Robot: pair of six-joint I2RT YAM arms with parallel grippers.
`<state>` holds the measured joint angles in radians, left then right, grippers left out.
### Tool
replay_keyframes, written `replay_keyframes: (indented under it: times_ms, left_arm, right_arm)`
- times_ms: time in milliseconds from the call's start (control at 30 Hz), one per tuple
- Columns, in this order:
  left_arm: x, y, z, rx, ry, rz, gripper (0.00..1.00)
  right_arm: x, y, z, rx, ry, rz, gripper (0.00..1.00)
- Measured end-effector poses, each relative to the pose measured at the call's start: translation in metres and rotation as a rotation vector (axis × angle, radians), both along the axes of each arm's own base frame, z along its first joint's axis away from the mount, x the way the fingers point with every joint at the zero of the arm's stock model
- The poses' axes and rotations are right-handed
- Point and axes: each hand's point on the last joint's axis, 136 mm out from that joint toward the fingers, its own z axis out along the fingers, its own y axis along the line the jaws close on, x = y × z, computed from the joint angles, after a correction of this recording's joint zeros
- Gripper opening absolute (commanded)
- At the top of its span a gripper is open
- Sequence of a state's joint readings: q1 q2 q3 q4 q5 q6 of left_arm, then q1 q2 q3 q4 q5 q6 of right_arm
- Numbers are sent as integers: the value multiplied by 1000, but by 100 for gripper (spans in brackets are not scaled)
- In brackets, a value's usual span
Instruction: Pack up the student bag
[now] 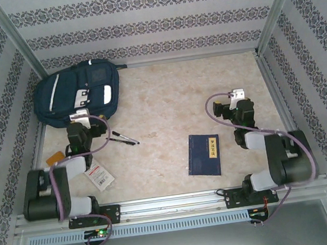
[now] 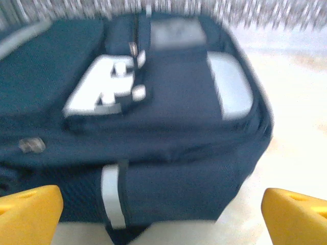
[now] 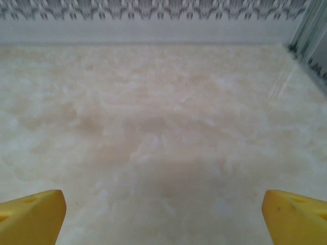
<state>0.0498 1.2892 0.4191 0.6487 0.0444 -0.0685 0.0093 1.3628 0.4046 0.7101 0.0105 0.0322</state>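
The student bag point(image 1: 79, 91), a large dark navy backpack with white patches, lies flat at the table's far left corner. Seen from the left wrist, the bag point(image 2: 153, 127) is close ahead, blurred, its zipper pulls near the top. My left gripper point(image 1: 80, 116) hovers just in front of the bag's near edge, open, yellow fingertips point(image 2: 28, 212) wide apart with nothing between them. My right gripper point(image 1: 239, 94) stands open over bare table at the right, its yellow fingertips point(image 3: 296, 214) spread and empty.
A small flat navy book point(image 1: 204, 154) lies at centre right. Two pens point(image 1: 124, 139) lie right of the left arm. A white packet point(image 1: 100, 176) and an orange card point(image 1: 55, 158) sit by the left arm. Patterned walls and metal posts enclose the table point(image 1: 166, 98).
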Motion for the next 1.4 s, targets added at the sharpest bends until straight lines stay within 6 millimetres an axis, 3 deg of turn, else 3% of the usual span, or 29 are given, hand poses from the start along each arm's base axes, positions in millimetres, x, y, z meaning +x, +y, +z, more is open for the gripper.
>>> replay_keyframes:
  times_ms: [167,233,267,367,467,567,633,700,933,1067,1200,1333,1400]
  left_arm:
    - [8,0,128,-143,-149,36,99]
    - [15,-13,153,-173,-148,-31,99]
    - [21,-17,154,-188,-119,-54,99]
    - [52,-24,131,-228,46,-79,99]
    - [80,-26,73,-255,271,-66,99]
    - [85,-31,16,-265,460,-55,99]
    - [80,-40,-8,-257,553,-68,99]
    - [80,-51,-21,-234,615,-87,99]
    - [104,-90,-37,-77,666,-132,97]
    - [112,-77,-59,14,708,-63,79]
    - [118,-68,-68,77,730,-29,35]
    - [126,-85,-62,97,718,-84,4]
    - [128,-93,-57,119,707,-110,0]
  right_arm:
    - [-16,-10,98,216,-159,-109,98]
    - [-31,-12,120,321,-200,-136,98]
    - [-38,-12,125,367,-205,-143,98]
    - [-44,-4,112,441,-117,-130,98]
    - [-45,16,74,455,78,-101,98]
    - [-54,42,40,443,245,-48,98]
    - [-62,55,26,433,315,-17,98]
    - [-67,64,16,426,363,4,98]
    - [-75,79,-7,415,461,35,90]
    - [-76,85,-7,423,479,57,84]
    - [-76,91,-3,433,479,84,80]
    - [-77,95,0,436,486,102,79]
    - [-77,97,2,435,486,106,79]
